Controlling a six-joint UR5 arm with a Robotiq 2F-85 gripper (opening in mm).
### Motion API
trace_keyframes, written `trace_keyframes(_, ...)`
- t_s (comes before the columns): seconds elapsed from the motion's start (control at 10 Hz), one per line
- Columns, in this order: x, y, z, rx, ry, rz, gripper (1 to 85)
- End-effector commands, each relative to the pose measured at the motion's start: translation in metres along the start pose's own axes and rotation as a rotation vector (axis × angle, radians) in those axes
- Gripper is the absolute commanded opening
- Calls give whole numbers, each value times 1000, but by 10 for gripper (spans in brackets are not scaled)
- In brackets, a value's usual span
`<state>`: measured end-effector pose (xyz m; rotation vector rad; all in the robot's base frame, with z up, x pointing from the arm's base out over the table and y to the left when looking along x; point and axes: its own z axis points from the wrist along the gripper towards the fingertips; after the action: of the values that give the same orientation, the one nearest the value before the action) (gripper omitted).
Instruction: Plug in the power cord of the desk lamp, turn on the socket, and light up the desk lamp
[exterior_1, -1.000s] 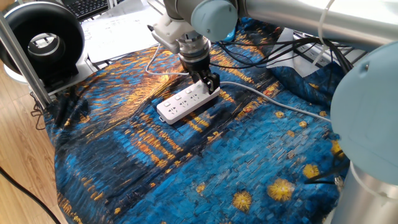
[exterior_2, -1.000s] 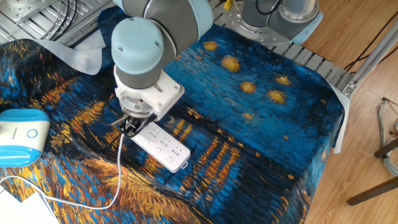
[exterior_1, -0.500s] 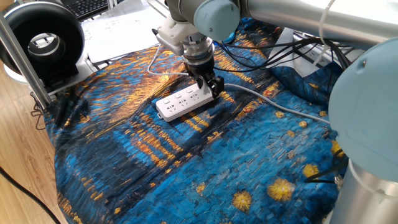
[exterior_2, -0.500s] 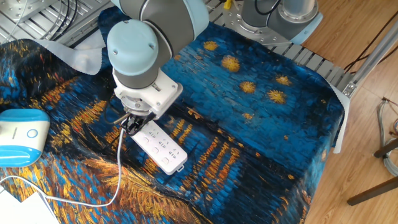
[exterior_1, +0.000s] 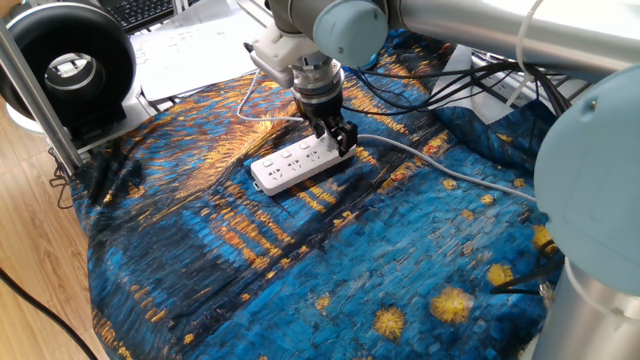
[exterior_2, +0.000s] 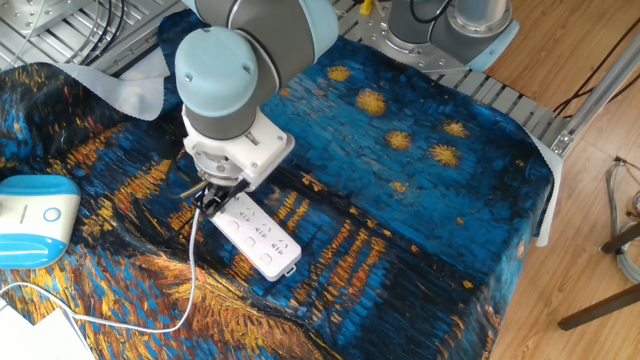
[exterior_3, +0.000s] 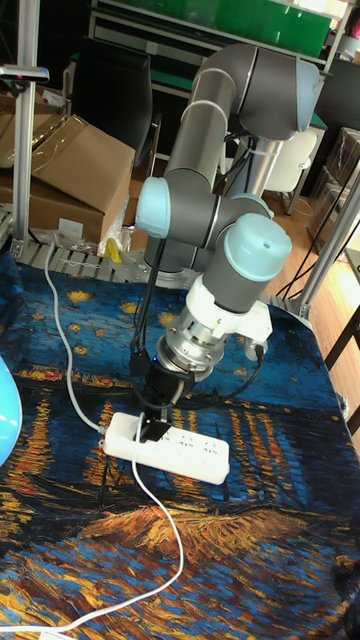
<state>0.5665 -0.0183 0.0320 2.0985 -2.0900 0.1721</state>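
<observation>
The socket (exterior_1: 296, 166) (exterior_2: 256, 236) (exterior_3: 170, 449) lies flat on the blue painted cloth. My gripper (exterior_1: 341, 139) (exterior_2: 209, 199) (exterior_3: 154, 419) points down onto the end of the strip where its thick cable leaves, fingers closed on the small white plug, which is mostly hidden between them. From the gripper the thin white power cord (exterior_2: 191, 268) (exterior_3: 163, 525) trails across the cloth. At the left edge sits the desk lamp (exterior_2: 35, 214) with its light-blue base; only a sliver of it (exterior_3: 4, 408) shows in the tall view. I cannot tell whether the plug is seated in an outlet.
The strip's thick grey-white cable (exterior_1: 440, 168) (exterior_3: 60, 330) runs off across the cloth. A black ring-shaped device (exterior_1: 68, 62) stands at the back left beside a metal post (exterior_1: 40, 100). Black cables (exterior_1: 470, 80) lie behind the arm. Cardboard boxes (exterior_3: 70, 170) stand beyond the table.
Over the last second the gripper shifted a little with the plug and the strip turned slightly on the cloth. Since half a second ago almost nothing has moved.
</observation>
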Motion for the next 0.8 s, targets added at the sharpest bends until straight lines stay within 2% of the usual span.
trace_keyframes(0.0,4,-8,3,19,3,35,617)
trace_keyframes(0.4,4,9,4,-37,-1,20,617)
trace_keyframes(0.6,8,7,5,-29,12,16,617)
trace_keyframes(0.7,7,8,6,-32,6,17,617)
